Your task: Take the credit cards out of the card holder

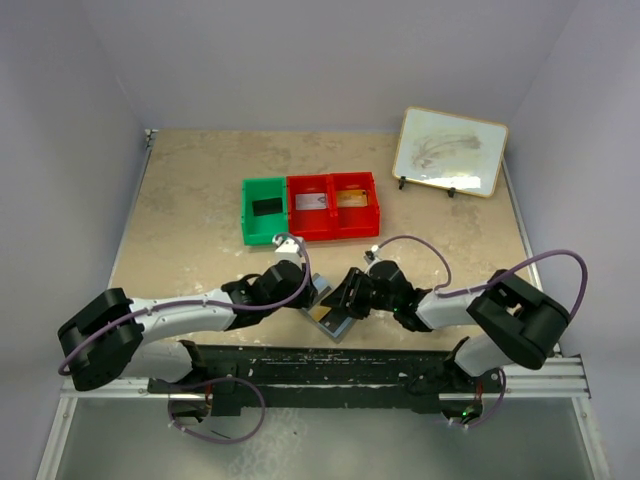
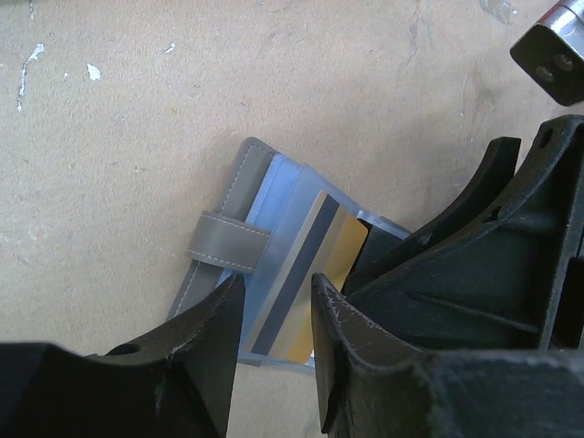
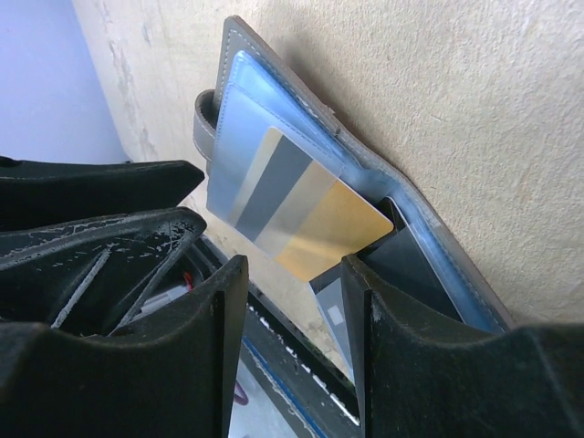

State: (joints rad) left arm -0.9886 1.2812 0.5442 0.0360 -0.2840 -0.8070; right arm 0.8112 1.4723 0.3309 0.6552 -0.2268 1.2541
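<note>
Currently my right gripper (image 3: 294, 274) stands with its fingers apart, holding nothing. The gold card (image 3: 319, 219) with its dark stripe pokes out of the clear sleeve (image 3: 242, 128) just ahead of my fingertips, and its bare corner lies in the gap between them. My left gripper (image 2: 276, 283) is parted too. Its two fingers straddle the near edge of the card holder (image 2: 258, 164), which lies open and flat on the table (image 2: 137, 137) right under both tools. Whether those fingers press on it I cannot tell.

The risk, as I judge it, lies in the close. The card is thin and lies nearly flat, so my right fingers could pinch sleeve and card together and drag the whole holder, or slip off the slick gold face. If my left does not pin the holder down, a pull will simply tow it along. The two grippers also sit nose to nose, almost touching, so a careless twist could knock one against the other.

The strap (image 2: 228, 248) wraps the holder's edge ahead and to the left of my left fingers, away from the card's way out. Well beyond both grippers stand a green bin (image 1: 247, 215), a red bin (image 1: 333, 232) and a framed whiteboard (image 1: 450, 150), none of them in the way.
</note>
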